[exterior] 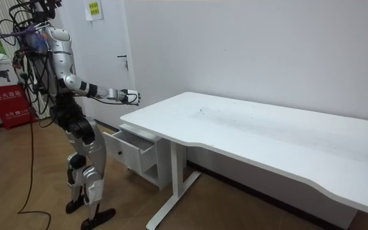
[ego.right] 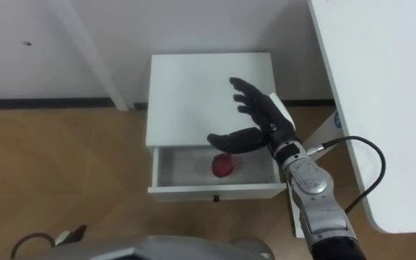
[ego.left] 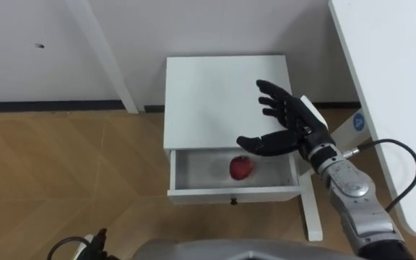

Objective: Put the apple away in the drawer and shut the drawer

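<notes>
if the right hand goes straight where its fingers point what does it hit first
Probably the wall behind the cabinet. The open right hand hangs well above the cabinet top in the room view, fingers pointing forward and slightly left; depth is unclear.

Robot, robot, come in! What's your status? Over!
Right robot hand open, above the drawer. Left robot hand low at the left edge. Apple inside, drawer not yet shut. Nothing in the way.

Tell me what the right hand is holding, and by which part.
Nothing. The right hand hovers open, fingers spread, above the open white drawer; the round red apple lies inside it, untouched.
</notes>
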